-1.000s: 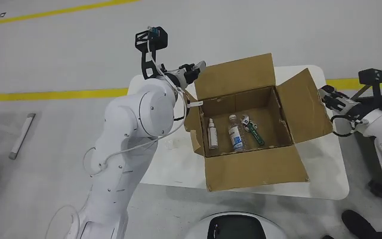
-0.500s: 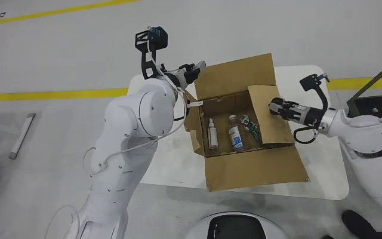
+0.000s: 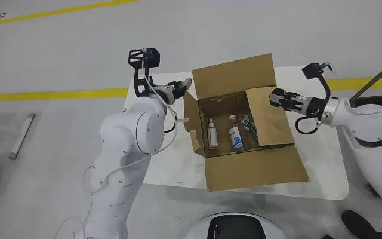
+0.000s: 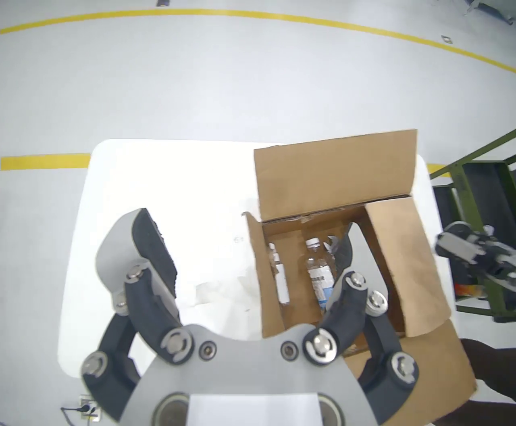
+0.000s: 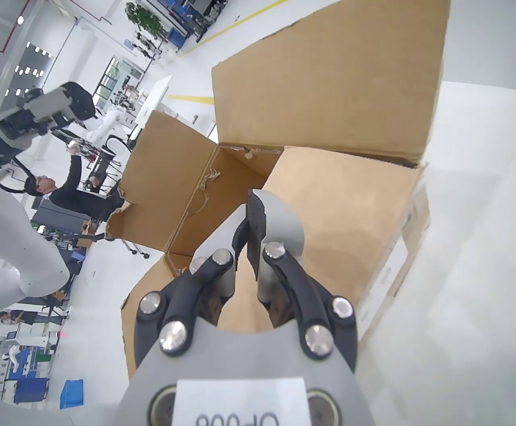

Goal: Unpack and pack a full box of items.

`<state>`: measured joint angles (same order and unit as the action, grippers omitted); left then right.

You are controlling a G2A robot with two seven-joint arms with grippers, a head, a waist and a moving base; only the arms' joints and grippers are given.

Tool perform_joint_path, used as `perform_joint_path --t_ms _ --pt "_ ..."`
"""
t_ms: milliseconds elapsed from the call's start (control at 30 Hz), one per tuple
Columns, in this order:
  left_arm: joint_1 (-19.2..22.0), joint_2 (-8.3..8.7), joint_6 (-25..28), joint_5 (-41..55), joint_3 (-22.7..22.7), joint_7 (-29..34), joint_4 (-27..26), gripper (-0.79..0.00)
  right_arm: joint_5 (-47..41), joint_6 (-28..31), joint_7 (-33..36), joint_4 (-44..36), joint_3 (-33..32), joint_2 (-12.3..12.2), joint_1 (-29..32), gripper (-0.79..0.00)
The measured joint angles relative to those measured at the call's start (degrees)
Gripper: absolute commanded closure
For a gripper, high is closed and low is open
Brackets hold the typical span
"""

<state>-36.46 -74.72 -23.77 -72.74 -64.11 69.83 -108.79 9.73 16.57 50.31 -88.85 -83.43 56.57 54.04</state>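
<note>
The right tool [image 5: 252, 226], closed, is clear of the side flap [image 3: 271, 119] of the box [image 3: 256, 170], which is already folded inward; the left tool [image 4: 246, 242] is held open beside it

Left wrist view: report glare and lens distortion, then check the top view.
Left wrist view: the table glares to blank white, and the yellow floor line bows from lens distortion. Top view: that line runs straight; the box is shaded inside.
</note>
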Motion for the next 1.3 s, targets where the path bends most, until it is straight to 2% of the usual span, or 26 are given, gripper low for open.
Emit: perform_joint_path --t_ms 200,233,267,500,900,967,1033,1133,1300 --pt "-5.4 0.99 3.47 -11.27 -2.13 3.46 -3.16 -0.776 -0.15 -0.14 -0.27 0.3 0.25 -0.14 -0.86 0.0" --pt "-6.42 1.0 3.06 -11.54 -2.63 4.01 -3.65 -0.579 -0.14 -0.19 -0.44 0.48 0.47 -0.13 -0.99 0.0" --pt "-7.13 0.95 2.42 -11.1 -3.05 4.24 -4.01 0.0 -0.13 -0.22 -0.58 0.64 0.67 -0.13 -1.12 0.0" --pt "-10.3 0.09 -4.95 -1.57 -6.1 3.13 -4.47 0.0 -0.43 -0.55 -1.4 1.82 1.49 -0.11 -2.48 0.0" --pt "-10.46 0.11 -4.63 -1.98 -6.01 2.92 -4.41 0.0 -0.58 -1.21 -1.69 2.75 2.47 -0.25 -3.61 0.0" --pt "-11.39 0.4 -1.25 -4.89 -5.11 0.4 -3.93 0.0 -0.56 -1.27 -1.78 2.77 2.7 -0.26 -3.66 0.0" --pt "-12.32 0.77 4.31 -10.18 -4.13 -1.13 -3.36 0.0 -0.54 -1.31 -1.83 2.89 2.83 -0.3 -3.67 0.0" --pt "-14.03 1.19 10.51 -16.93 -3.43 -0.88 -2.92 0.0 -0.58 -1.23 -2.01 3.3 2.88 -0.35 -3.63 0.0" --pt "-17.0 1.08 14.22 -12.93 -3.6 -1.86 -2.55 0.0 -2.65 -4.25 -5.3 5.73 1.45 -0.34 -3.95 0.0"
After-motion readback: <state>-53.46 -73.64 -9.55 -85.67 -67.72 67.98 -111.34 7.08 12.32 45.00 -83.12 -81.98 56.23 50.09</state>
